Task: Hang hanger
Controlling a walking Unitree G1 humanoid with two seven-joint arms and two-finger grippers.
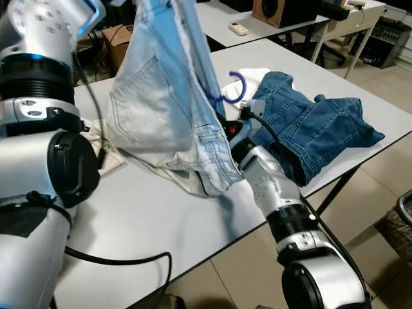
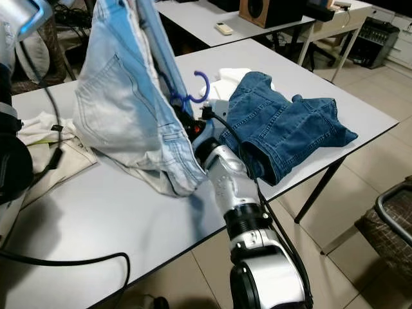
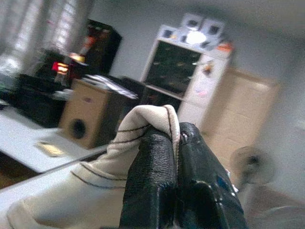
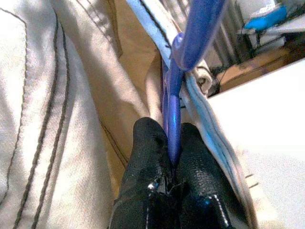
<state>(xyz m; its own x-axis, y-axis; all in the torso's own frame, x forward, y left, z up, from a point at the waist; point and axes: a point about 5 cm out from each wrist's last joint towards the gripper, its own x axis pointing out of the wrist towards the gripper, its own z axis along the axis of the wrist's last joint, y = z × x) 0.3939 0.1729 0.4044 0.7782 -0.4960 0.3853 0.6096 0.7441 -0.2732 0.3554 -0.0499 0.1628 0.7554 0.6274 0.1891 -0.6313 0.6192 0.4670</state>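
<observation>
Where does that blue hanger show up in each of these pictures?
Left eye view: the blue hanger, hook curling beside the pale jeans.
Right eye view: mid-table, left of the dark denim.
Left wrist view: not in it.
Right wrist view: pinched upright between the right gripper's fingers.
Shared landmark: the pale jeans.

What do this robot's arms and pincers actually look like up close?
Both arms are built of rounded silver shells joined by black rings and round black joint caps. The left arm has a blue-lit ring near the top; a black cable trails from it across the white table. The right arm carries a looping black cable. The left pincer and right pincer each have two black, finely textured fingers.
</observation>
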